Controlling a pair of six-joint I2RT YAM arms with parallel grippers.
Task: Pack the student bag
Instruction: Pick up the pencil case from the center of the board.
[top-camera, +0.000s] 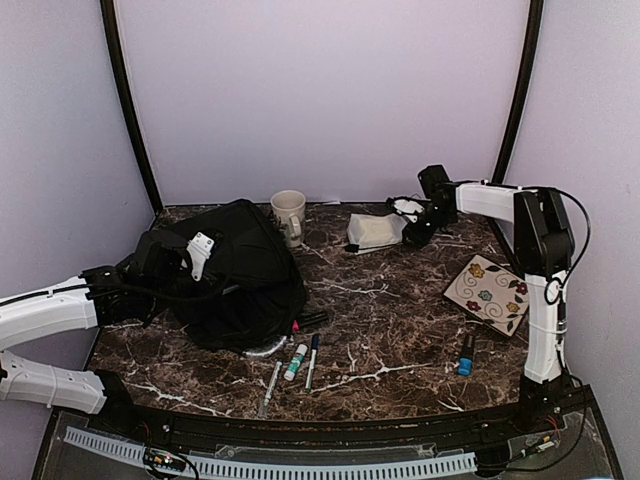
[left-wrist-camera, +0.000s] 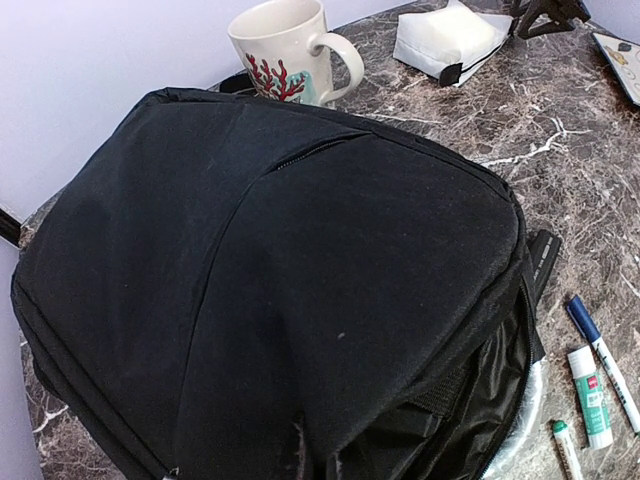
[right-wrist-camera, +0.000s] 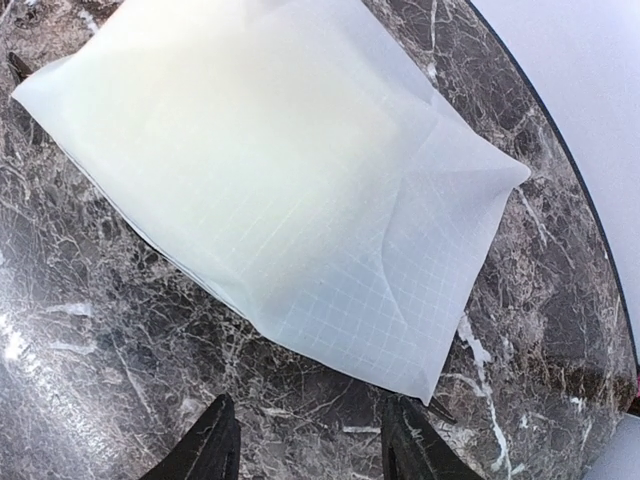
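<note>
Just ahead of your right gripper (right-wrist-camera: 312, 455) lies the white pouch (right-wrist-camera: 270, 170), flat on the marble table (right-wrist-camera: 90, 380). Your 2 fingertips (right-wrist-camera: 215, 445) stand apart with only bare table between them, so this hand is open and holds nothing. The tips are near the closest edge of the pouch but do not touch it.

Your left gripper (top-camera: 125, 290) sits right at the side of the student bag (top-camera: 225, 275). Its fingertips just show at the bottom edge of its camera's view. This hand is closed tight, but you cannot tell if it pinches any bag cloth. The big black bag lies right in front of that hand and fills most of what its camera sees.

Past the bag from your left hand, a white mug (left-wrist-camera: 285, 50) with a red coral picture stands upright, close to the bag's far edge. Off to the right of that hand, just beyond the bag, a marker (left-wrist-camera: 605, 360) with a blue cap and a glue stick (left-wrist-camera: 590, 395) lie side by side on the table.

Back toward the base of your right arm, well behind that hand, a flowered plate (top-camera: 488, 292) lies on the table. A small blue thing (top-camera: 466, 355) lies nearer still to the base.
</note>
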